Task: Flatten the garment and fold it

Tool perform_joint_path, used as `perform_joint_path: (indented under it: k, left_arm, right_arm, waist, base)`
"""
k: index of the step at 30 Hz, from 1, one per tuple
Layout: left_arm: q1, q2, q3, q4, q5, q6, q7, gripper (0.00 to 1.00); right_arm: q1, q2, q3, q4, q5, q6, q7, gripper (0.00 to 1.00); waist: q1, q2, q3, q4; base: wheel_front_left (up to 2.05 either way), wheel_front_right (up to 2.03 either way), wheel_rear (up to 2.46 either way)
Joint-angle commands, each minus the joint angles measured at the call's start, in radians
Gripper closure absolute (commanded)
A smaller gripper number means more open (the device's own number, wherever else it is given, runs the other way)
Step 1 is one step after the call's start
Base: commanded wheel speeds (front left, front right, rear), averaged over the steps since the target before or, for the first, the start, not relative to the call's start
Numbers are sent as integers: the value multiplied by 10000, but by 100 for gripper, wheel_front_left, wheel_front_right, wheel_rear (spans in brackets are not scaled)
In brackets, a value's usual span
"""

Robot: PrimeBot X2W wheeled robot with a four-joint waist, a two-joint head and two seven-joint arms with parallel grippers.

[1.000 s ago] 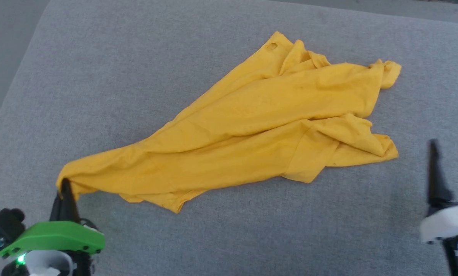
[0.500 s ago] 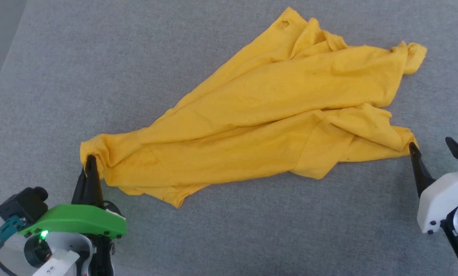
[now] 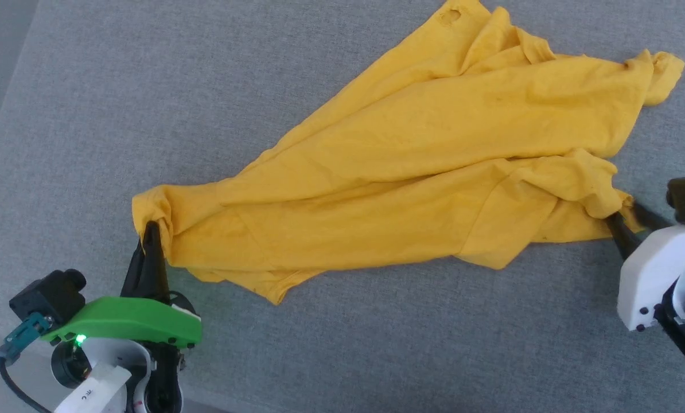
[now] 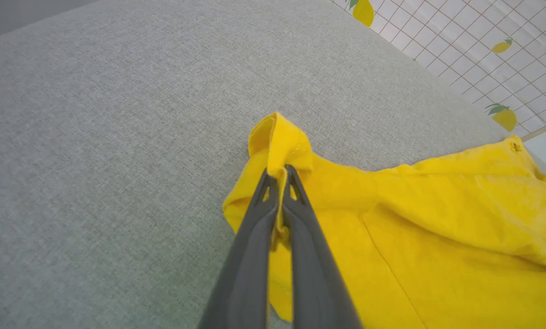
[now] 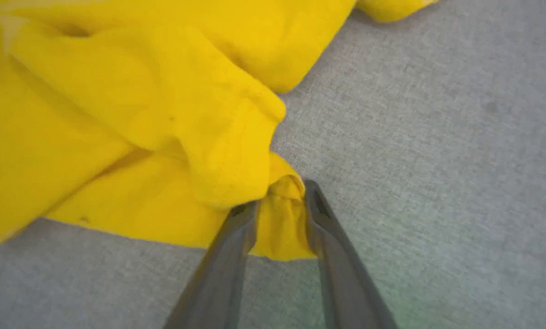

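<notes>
Nearby, the left gripper (image 4: 280,172) is clamping one bunched corner of the garment (image 3: 423,166); the right gripper (image 5: 280,198) is straddling another corner, grip uncertain. Beyond, it is lying crumpled across grey upholstery (image 3: 147,86), likely soft, light and limp; corners look best for holding.

Room on the grey cushion (image 3: 147,86)
The garment (image 3: 411,189) blocks the middle and far right; far left corner and near edge are free.
</notes>
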Motion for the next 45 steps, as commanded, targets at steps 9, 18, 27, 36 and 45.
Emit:
perform_joint_path:
  k: [9,18,27,36,45]
  left_arm:
    - [-190,-60,-116,-73,-134,-125,-101,100]
    - [-1461,140,-26,-674,-692,-445,356,100]
    - [-4052,751,278,-893,-743,-185,1149,100]
    - [-7043,1146,123,-511,-721,258,2268,100]
    - [-9758,1367,-539,861,-557,785,3826,100]
  right_arm:
    - [229,693,-475,-203,342,87,-697,100]
    - [-1087,2279,-1539,-701,247,87,-2623,100]
    - [-3733,2523,-1485,-1018,173,87,-2674,100]
    - [-6743,2158,-1156,-62,-122,87,-2393,100]
    - [-9031,2116,-951,1510,-303,87,-1769,100]
  waist:
    - [0,0,-813,-254]
    - [0,0,-2297,-946]
    - [0,0,-3091,-1584]
    - [0,0,-3454,-2026]
    - [0,0,-3799,-2400]
  base:
    - [0,0,0]
    - [0,0,0]
    - [0,0,0]
    - [0,0,0]
    - [0,0,0]
